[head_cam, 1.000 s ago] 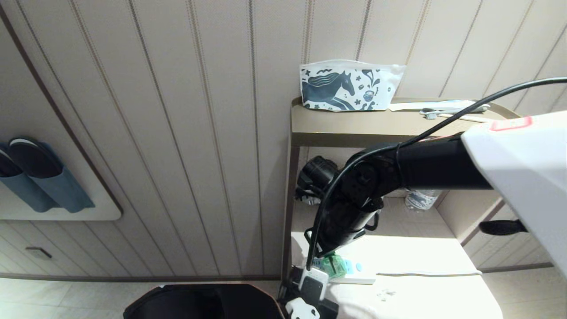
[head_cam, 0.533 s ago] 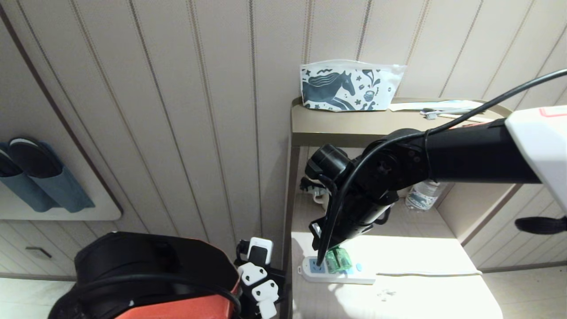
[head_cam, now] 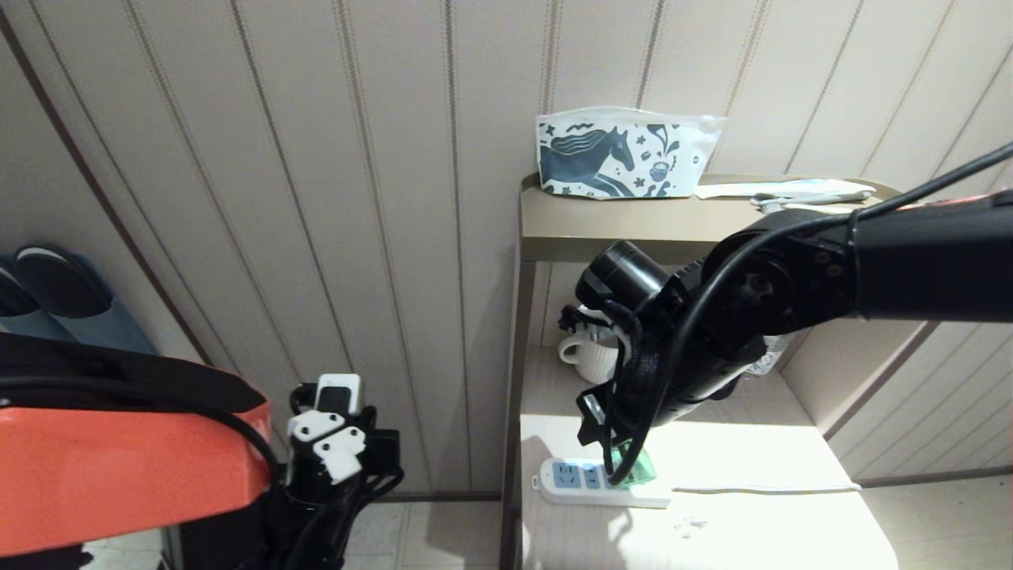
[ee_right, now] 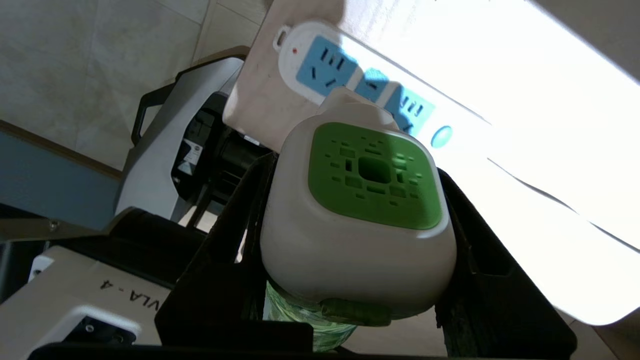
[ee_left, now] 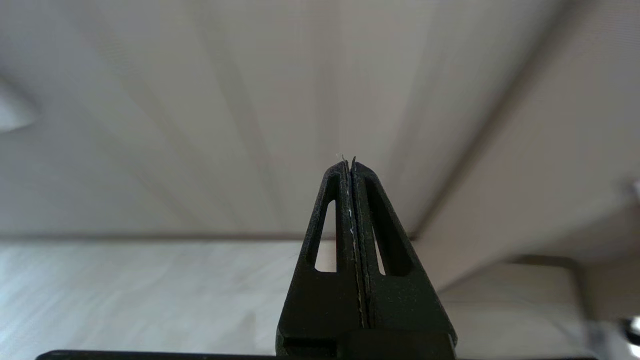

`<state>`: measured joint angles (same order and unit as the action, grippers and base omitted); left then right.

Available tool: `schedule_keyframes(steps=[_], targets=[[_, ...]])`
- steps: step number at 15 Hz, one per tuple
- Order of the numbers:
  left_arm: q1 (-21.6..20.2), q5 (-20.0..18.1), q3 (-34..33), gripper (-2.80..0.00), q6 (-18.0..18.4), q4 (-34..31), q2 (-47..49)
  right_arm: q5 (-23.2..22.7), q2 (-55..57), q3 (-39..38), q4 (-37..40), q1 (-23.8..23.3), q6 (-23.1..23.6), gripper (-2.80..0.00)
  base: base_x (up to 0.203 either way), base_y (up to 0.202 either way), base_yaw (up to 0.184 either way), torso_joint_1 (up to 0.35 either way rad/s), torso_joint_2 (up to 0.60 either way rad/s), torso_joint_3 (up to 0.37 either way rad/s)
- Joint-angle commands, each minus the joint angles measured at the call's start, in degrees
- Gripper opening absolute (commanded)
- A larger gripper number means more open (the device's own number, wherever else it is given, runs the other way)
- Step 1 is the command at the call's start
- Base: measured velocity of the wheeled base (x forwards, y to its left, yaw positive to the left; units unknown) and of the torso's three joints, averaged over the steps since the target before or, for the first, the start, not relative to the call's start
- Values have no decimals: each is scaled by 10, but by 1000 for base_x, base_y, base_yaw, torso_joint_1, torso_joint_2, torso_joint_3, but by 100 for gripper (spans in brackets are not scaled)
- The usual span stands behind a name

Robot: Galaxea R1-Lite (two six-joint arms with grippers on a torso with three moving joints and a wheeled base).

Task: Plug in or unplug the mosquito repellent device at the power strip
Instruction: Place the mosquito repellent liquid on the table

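Note:
The mosquito repellent device (ee_right: 370, 170) has a white head with a green vented panel and a green bottle behind it. My right gripper (ee_right: 350, 175) is shut on it, one black finger on each side. It hangs right over the light-blue sockets of the white power strip (ee_right: 310, 65); its prongs are hidden. In the head view the strip (head_cam: 566, 479) lies on the lower shelf, with the green device (head_cam: 637, 469) under my right gripper (head_cam: 625, 467). My left gripper (ee_left: 348, 161) is shut and empty, facing wall and floor, on the orange left arm (head_cam: 119, 467) left of the shelf.
The beige shelf unit (head_cam: 601, 229) carries a horse-print pouch (head_cam: 621, 154) on top. A white mug (head_cam: 589, 360) stands at the back of the lower shelf. The strip's white cord (head_cam: 760, 489) runs right. Slippers in a blue holder (head_cam: 47, 305) hang on the left wall.
My left arm has swung from the shelf's front edge out to the left. The right arm's elbow has risen, and the device has shifted slightly right along the strip.

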<state>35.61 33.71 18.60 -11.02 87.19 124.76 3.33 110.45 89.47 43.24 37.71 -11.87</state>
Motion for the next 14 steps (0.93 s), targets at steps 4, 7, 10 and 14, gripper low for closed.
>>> schedule_keyframes(steps=[4,7,10,14], targets=[[-161,-66,-136,-280,24,24,-199,0,-108,-83,-1,0,0,-280,0,0,0,0,0,0],[-269,-131,-174,-280,53,6,-329,0,-166,-138,-1,1,0,-280,0,0,0,0,0,0],[-313,-169,-182,-280,65,-70,-463,-1,-198,-176,-3,4,-2,-280,0,0,0,0,0,0],[-325,-183,-180,-280,81,-262,-685,-1,-225,-192,-3,9,-21,-280,0,0,0,0,0,0]])
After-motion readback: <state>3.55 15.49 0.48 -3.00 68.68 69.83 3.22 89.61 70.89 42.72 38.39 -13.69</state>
